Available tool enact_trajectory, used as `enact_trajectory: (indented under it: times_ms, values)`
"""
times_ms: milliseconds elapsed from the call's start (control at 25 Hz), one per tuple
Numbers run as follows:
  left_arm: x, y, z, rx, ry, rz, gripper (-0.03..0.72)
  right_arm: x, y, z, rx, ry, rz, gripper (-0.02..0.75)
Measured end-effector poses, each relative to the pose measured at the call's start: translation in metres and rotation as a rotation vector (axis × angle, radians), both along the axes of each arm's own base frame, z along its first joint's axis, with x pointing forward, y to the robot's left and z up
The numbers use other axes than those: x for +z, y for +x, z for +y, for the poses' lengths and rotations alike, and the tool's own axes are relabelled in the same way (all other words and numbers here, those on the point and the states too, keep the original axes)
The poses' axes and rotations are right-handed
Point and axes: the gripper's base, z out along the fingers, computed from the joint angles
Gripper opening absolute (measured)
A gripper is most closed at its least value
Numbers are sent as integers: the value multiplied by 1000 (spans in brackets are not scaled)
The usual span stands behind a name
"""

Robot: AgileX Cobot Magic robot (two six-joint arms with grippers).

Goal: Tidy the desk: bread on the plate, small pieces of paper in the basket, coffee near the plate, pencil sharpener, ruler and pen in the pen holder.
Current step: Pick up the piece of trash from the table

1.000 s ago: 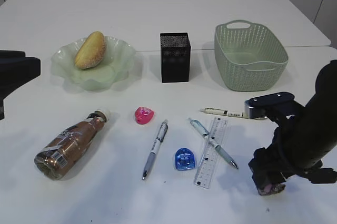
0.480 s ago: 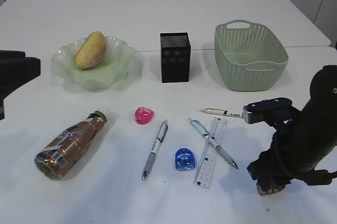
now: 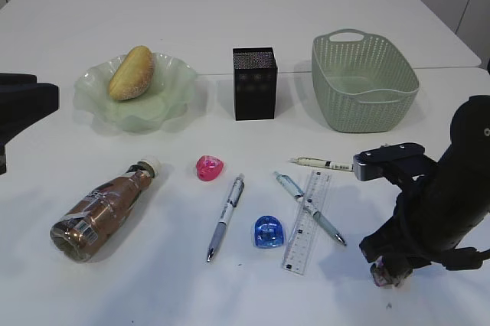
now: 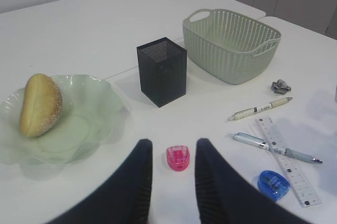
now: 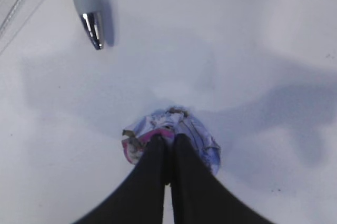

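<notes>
The white tabletop [image 3: 253, 12] fills the exterior frame. At upper right sits the perforated green basket [image 3: 364, 81]; at upper left the wavy glass plate [image 3: 153, 104] carries the golden oval bread [image 3: 132, 73]. The coffee [image 3: 103, 210] lies on its side at lower left. The black mesh holder [image 3: 255, 83] stands at centre top, the clear ruler [image 3: 308, 221] below it. At lower right, the right claw [image 5: 168, 150] is clenched on a crumpled paper ball [image 5: 197, 137]. The left claw [image 4: 172, 153] is seen partly spread, holding nothing, at the far left.
</notes>
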Motion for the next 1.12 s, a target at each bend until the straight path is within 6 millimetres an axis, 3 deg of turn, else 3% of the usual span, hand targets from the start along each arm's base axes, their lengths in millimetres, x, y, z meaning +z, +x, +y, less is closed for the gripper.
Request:
enact_trajectory:
  times_ms: [440,800,880,1120]
  values:
    - [0,0,0,0,0,0,192,1,-1,0,2,-1,12,16]
    - [0,0,0,-2,-1,0,192,45,0,0,21,26,-117,15]
    - [0,-1,-2,-20,-8,-2,192,67,9,2,28,42,-184,15]
    - [2,-3,-6,-69,-28,-7,192,97,30,6,55,35,-298,15]
